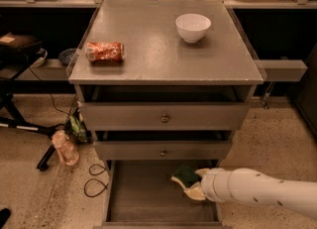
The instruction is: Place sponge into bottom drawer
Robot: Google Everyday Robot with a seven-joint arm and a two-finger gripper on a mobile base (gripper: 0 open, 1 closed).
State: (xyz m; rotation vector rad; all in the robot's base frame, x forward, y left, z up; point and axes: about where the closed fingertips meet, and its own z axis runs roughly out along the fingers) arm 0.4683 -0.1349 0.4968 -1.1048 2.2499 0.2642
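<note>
The bottom drawer (143,198) is pulled open at the foot of the grey cabinet and shows its flat grey floor. My gripper (194,185) reaches in from the right, low over the drawer's right side, on the end of a white arm. It is shut on the sponge (185,175), whose dark green face points up and left and whose yellow edge shows below. The sponge hangs inside the drawer's outline, just under the middle drawer's front.
An orange-red soda can (104,52) and a white bowl (193,27) sit on the cabinet top (163,49). The two upper drawers with brass knobs (165,119) are closed. A plastic bottle (66,148), cables and a stand leg lie on the floor at left.
</note>
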